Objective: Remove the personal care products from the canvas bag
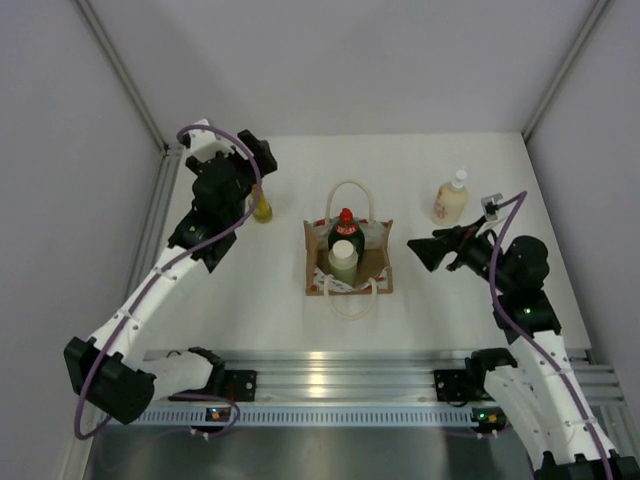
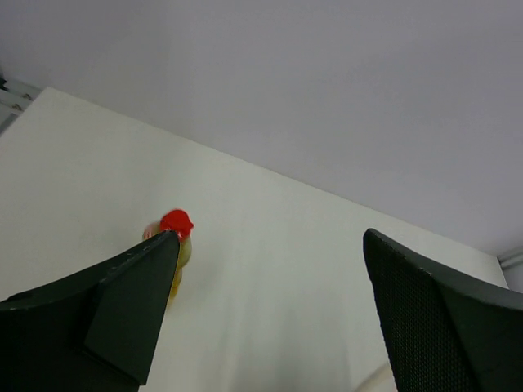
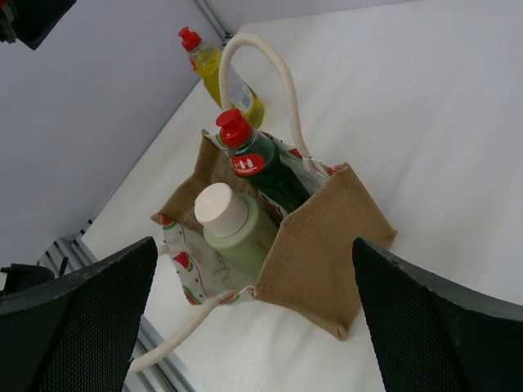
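The canvas bag (image 1: 378, 264) stands upright mid-table, and also shows in the right wrist view (image 3: 327, 237). Inside it stand the dark green bottle with red cap (image 1: 346, 224) (image 3: 265, 167) and the pale cylindrical bottle with white cap (image 1: 343, 256) (image 3: 237, 233). The slim yellow bottle with red cap (image 1: 262, 208) (image 3: 216, 69) stands on the table left of the bag. The cream bottle with white cap (image 1: 452, 199) stands at the right rear. My left gripper (image 1: 258, 158) (image 2: 270, 237) is open and empty just behind the yellow bottle (image 2: 176, 222). My right gripper (image 1: 425, 250) (image 3: 253, 245) is open and empty, right of the bag.
Grey walls close in the table at the back and both sides. A metal rail (image 1: 380, 370) runs along the near edge by the arm bases. The bag's cream loop handles (image 1: 347, 190) lie out toward the back and front.
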You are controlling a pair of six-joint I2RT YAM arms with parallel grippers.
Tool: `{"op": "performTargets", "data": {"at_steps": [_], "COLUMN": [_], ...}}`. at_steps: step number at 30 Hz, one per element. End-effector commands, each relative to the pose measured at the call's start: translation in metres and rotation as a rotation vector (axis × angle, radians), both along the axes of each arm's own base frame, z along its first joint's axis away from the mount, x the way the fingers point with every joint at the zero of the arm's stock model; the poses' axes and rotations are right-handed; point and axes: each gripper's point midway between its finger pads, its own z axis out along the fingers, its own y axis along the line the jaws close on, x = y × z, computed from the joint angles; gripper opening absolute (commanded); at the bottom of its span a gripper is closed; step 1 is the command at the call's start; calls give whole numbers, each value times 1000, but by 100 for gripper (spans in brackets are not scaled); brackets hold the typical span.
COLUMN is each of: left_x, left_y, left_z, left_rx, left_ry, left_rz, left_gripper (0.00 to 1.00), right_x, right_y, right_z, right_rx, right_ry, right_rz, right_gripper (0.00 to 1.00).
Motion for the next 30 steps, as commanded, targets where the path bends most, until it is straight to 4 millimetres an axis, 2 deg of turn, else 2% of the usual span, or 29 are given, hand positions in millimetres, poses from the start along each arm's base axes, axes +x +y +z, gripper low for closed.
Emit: {"op": "performTargets", "data": {"at_steps": [1,3,5,6,8,9,11,12,13,20,26,30], "left_x": [-22,-38,-52,-63,-75,-87,-98,-104,-114,-162,-177,-178], "left_y": [-28,-39,-50,-48,-48,-50,-52,-51,-48,-35,-4,6], "left_z": [-50,-66,-79,-84,-93,-100,-108,-111,-117,-123,-134,-125], "left_rx": [26,54,74,88,89,90,99,108,121,151,166,149], "left_ry": [169,224,269,294,320,348,384,401,429,465,440,399], "left_rz": [-103,-143,-204,-213,-241,-288,-326,-341,-361,-470,-375,-332], "left_gripper": [98,98,98,98,98,98,98,98,98,98,98,98], "right_x": [11,21,24,29,34,34,45,49,53,77,92,98], "right_y": [16,23,37,44,56,74,81,91,95,133,156,167], "right_z": [45,40,45,39,43,42,38,30,34,29,22,14], "right_rx": [32,13,1,-21,-52,-96,-145,-174,-175,-255,-314,-338], "right_ry": [-161,-146,-159,-151,-171,-190,-193,-186,-195,-240,-256,-262], "right_rz": [71,80,95,104,98,134,80,90,84,98,68,59], "right_gripper": [99,99,99,100,99,98,97,96,95,89,85,82]}}
